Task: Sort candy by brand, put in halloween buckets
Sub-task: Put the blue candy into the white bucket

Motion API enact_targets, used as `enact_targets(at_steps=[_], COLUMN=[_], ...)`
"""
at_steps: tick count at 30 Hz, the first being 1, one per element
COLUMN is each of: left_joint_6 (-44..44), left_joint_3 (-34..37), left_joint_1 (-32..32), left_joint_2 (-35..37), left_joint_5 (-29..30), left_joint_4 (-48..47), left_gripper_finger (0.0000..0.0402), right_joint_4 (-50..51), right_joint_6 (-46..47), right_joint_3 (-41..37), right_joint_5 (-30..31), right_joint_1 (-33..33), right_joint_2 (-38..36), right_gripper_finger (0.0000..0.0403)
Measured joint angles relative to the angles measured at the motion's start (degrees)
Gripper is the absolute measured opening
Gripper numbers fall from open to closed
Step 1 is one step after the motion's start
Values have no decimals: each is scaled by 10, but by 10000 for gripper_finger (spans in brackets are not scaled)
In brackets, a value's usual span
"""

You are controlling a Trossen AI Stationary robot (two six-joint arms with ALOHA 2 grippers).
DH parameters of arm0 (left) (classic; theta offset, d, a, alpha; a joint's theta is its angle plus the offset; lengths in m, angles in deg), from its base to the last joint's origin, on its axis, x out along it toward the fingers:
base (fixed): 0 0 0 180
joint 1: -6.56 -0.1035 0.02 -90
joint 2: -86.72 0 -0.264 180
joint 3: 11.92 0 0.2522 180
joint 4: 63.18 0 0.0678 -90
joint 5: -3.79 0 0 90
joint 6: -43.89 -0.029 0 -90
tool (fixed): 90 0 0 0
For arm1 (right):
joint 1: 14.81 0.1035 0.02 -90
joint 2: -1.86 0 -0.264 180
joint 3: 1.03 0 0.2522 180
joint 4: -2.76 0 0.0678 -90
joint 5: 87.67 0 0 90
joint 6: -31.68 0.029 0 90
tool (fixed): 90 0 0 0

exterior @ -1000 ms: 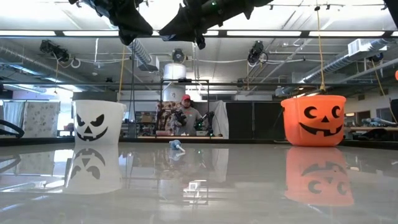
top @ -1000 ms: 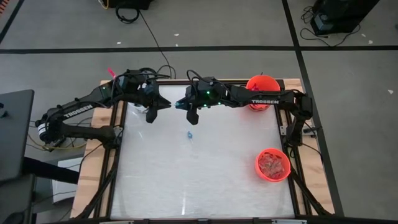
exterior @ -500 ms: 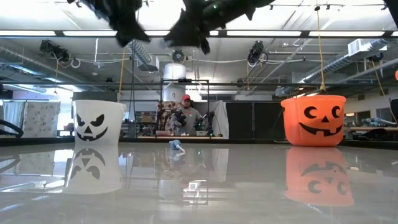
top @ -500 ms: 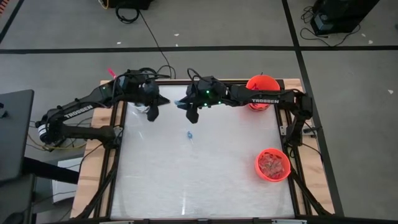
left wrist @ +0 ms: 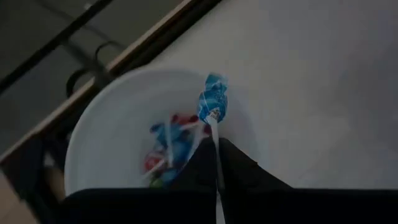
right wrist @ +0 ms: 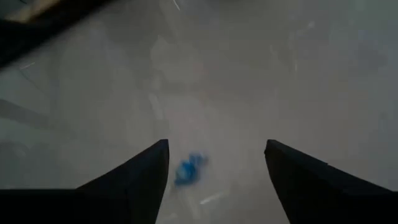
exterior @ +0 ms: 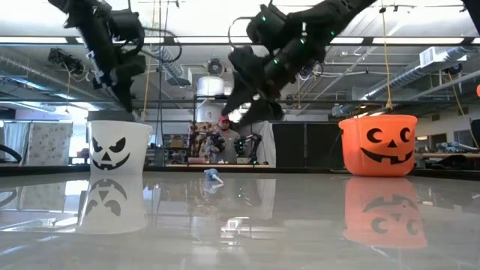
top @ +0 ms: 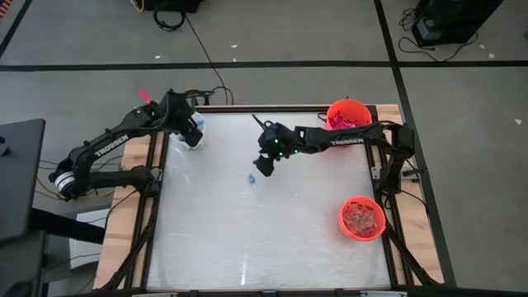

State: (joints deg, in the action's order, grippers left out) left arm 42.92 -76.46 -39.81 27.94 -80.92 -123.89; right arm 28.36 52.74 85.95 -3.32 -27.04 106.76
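Pinching a blue lollipop [left wrist: 212, 106] by its stick, head outward over white bucket [left wrist: 99, 134], left tool [left wrist: 217, 163]; right tool [right wrist: 216, 163] spread.

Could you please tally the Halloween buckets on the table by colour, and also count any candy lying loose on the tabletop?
Orange buckets: 2, one at the far right corner and one at the right edge nearer the front
White buckets: 1, the white bucket at the far left
Loose candy on the table: 1, a blue-wrapped piece
Total: 4
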Motion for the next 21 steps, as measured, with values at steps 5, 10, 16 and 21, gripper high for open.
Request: enact_targets(at_steps=[5,10,16,21], left_joint_6=[13,59,72,81], left_joint_3=[27,56,61,36], left_joint_1=[-40,-67,-73,-72], left_joint_2=[0,0,-1,-1], left_joint_5=[13,16,-11,-15], left_joint_4=[3,-1,-26,-44], left_gripper_finger=[3,4,82,181], right_joint_4=[-47,-121,-148,-144], right_joint_6=[33,-29,-143,-133], right_joint_3=[-64,-109,-113,-94], right_joint_5=[-5,18,6,15], right_joint_1=[8,25,58,63], right_joint_2=[0,0,10,60], right_gripper_finger=[269,264,277,299])
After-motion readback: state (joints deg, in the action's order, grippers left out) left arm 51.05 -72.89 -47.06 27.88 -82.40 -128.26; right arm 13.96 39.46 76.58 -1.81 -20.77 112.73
